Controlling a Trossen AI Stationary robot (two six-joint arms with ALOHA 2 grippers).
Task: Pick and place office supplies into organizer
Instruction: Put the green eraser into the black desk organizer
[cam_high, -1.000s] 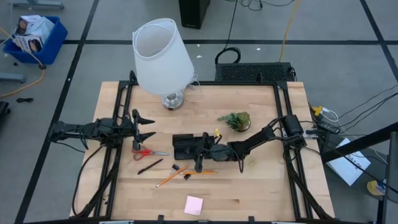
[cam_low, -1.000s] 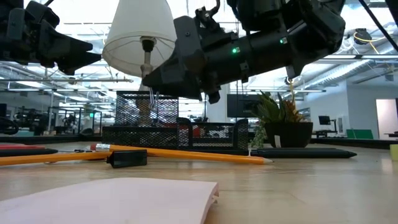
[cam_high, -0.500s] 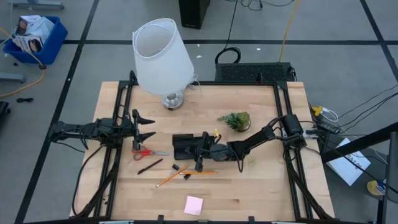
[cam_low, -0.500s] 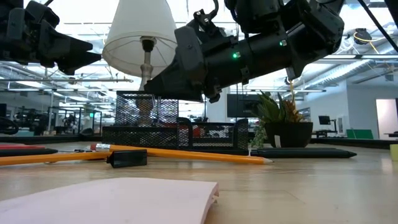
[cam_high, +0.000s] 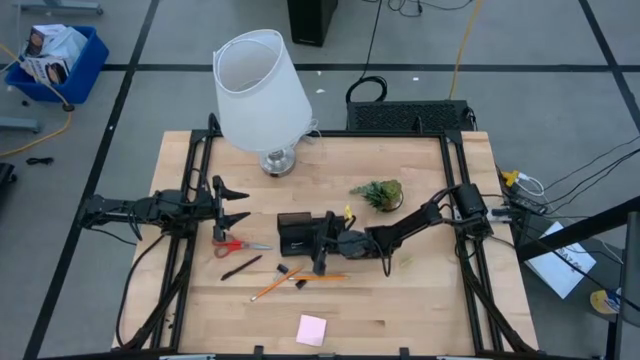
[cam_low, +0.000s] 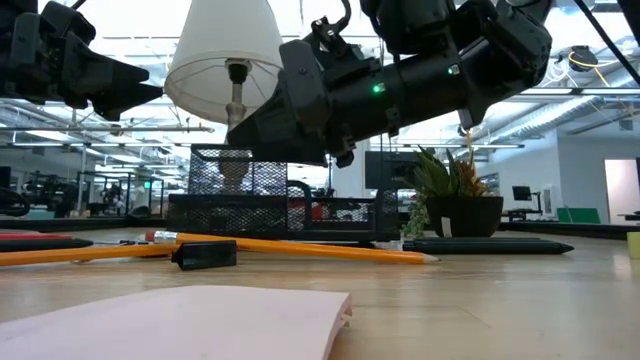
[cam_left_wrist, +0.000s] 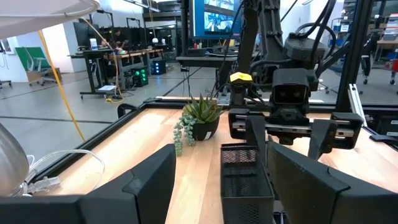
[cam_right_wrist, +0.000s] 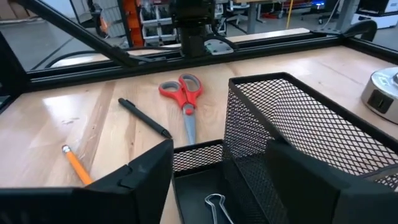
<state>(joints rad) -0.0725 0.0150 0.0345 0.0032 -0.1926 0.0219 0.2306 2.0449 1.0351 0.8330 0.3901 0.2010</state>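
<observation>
Scissors (cam_high: 238, 244), red-handled, lie on the table (cam_high: 420, 300) left of centre in my overhead frame, with a black pen (cam_high: 241, 267) below them and an orange pencil (cam_high: 268, 288) lower still. I see the pink sticky-note pad (cam_high: 311, 329) alone near the bottom edge. At centre sits the mesh organizer (cam_high: 294, 232), a binder clip (cam_right_wrist: 215, 203) in one low compartment. My right gripper (cam_high: 320, 244) hovers at its right side, jaws spread apart. My left gripper (cam_high: 236, 204) waits at the left, just above the scissors, jaws likewise apart.
</observation>
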